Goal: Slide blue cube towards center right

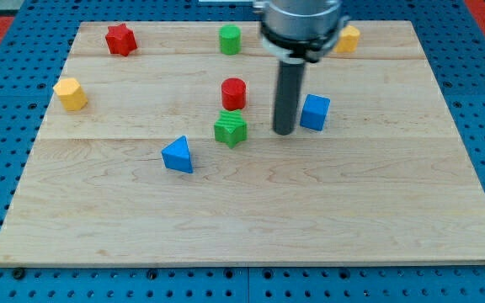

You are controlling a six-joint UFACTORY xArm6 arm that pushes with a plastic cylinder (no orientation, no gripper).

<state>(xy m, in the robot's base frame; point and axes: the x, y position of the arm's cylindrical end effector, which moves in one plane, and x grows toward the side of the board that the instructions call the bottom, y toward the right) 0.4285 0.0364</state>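
Note:
The blue cube (315, 112) sits on the wooden board (251, 219), a little right of the board's middle. My tip (284, 132) rests on the board just left of the blue cube, with a narrow gap between them. The rod rises from the tip to the arm's grey end at the view's top.
A green star-shaped block (231, 129) and a red cylinder (234, 93) lie left of my tip. A blue triangular block (178, 156) is further left. A green cylinder (230, 39), red star (120, 39), yellow block (71, 93) and another yellow block (348, 38) lie near the edges.

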